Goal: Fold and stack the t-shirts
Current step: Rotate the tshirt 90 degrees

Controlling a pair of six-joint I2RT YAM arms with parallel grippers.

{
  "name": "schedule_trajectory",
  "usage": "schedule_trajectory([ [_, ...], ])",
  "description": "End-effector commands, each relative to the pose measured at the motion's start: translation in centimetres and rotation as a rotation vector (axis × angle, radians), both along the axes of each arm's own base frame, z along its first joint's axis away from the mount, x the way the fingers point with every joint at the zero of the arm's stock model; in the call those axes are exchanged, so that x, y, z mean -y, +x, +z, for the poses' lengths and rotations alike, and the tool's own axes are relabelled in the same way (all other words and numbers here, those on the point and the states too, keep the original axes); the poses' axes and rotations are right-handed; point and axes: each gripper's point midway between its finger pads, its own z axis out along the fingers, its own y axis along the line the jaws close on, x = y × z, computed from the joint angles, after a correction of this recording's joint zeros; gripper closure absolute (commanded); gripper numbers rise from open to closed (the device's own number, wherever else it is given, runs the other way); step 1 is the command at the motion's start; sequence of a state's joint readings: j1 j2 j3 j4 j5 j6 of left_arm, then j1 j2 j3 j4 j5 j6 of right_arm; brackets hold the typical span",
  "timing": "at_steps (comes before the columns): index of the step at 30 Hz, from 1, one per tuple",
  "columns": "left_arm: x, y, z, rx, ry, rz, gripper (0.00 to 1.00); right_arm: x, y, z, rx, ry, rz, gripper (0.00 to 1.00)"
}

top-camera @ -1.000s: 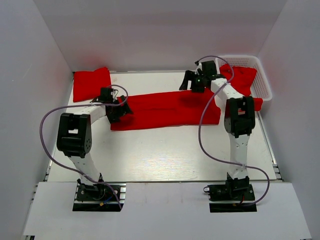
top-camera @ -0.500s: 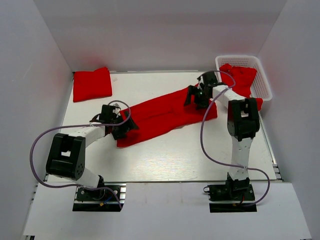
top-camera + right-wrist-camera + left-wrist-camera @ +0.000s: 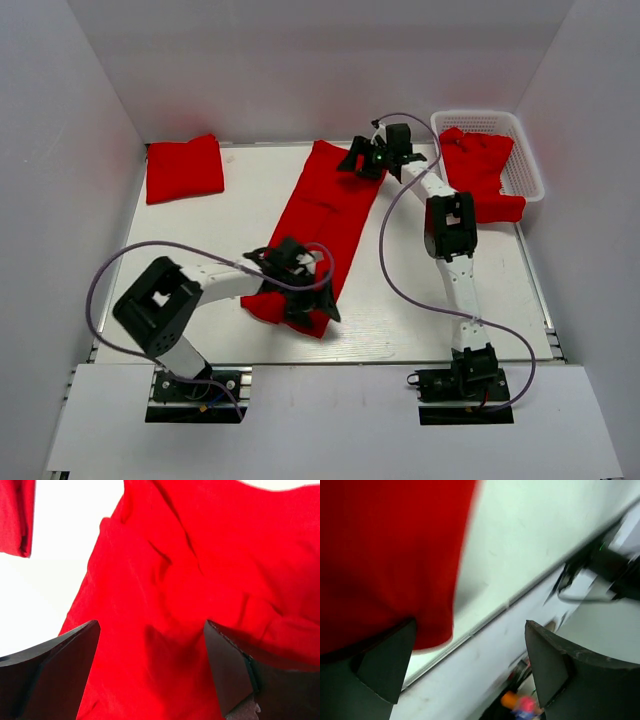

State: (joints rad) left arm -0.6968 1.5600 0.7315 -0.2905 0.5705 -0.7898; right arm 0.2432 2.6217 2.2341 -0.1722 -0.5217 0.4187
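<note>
A long folded t-shirt (image 3: 325, 215) is lying on the counter (image 3: 420, 290) to the left of the white basket (image 3: 478, 118). It is stretching slantwise from beside the basket toward the near edge. The right hand (image 3: 362, 162) is hovering over its far end, just left of the basket, spread wide open above the cloth. The left hand (image 3: 308, 298) is sitting at the near end, well away from the basket, also gaping and gripping nothing. More red t-shirts (image 3: 478, 165) are spilling over the basket's near rim. A small folded t-shirt (image 3: 184, 168) is resting far to the left of the basket.
</note>
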Motion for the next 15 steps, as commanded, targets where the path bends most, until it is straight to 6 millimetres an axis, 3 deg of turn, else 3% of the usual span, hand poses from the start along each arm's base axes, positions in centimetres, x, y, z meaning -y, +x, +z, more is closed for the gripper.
schedule_trajectory([
  [1,4.7,-1.9,2.9,0.059,-0.058,-0.215,0.00,-2.4,1.8,3.1,0.166,0.034,0.037,0.10],
  [2,5.6,-1.8,3.7,0.099,-0.063,-0.262,0.00,-2.4,2.0,3.7,0.208,0.012,0.049,0.10],
  [3,5.5,-1.7,3.9,0.145,-0.027,-0.315,0.00,-2.5,1.9,6.0,0.236,0.005,0.047,0.10],
  [4,7.0,-1.0,6.2,0.225,-0.056,-0.345,0.00,-2.2,1.8,6.3,0.261,-0.026,0.054,0.10],
  [6,7.0,0.2,8.0,0.322,-0.050,-0.345,0.00,-1.9,0.9,7.4,0.262,-0.054,0.053,0.10],
  [7,7.0,1.4,10.1,0.385,-0.074,-0.310,0.00,-1.6,0.7,9.4,0.308,-0.076,0.049,0.10],
  [8,6.5,2.1,11.0,0.417,-0.070,-0.296,0.00,-1.9,0.2,11.2,0.334,-0.079,0.052,0.10],
  [9,5.9,3.5,11.3,0.479,-0.013,-0.244,0.00,-1.6,-0.5,10.5,0.297,-0.102,0.051,0.10],
  [10,4.8,4.9,12.1,0.511,0.058,-0.190,0.00,-1.5,-0.8,12.1,0.319,-0.123,0.043,0.10],
  [11,3.7,6.0,12.5,0.550,0.126,-0.145,0.00,-1.6,-1.5,11.6,0.289,-0.153,0.049,0.10],
  [12,1.8,8.1,12.5,0.598,0.245,-0.053,0.00,-1.7,-2.5,11.0,0.247,-0.174,0.061,0.10],
  [13,0.3,8.8,12.9,0.589,0.319,0.009,0.00,-1.6,-3.6,9.9,0.197,-0.208,0.060,0.10],
  [14,-1.3,10.1,12.9,0.597,0.385,0.082,0.00,-1.4,-4.0,10.7,0.204,-0.225,0.049,0.10],
  [15,-3.5,11.8,13.5,0.659,0.473,0.172,0.00,-1.6,-4.6,10.2,0.188,-0.240,0.051,0.10],
])
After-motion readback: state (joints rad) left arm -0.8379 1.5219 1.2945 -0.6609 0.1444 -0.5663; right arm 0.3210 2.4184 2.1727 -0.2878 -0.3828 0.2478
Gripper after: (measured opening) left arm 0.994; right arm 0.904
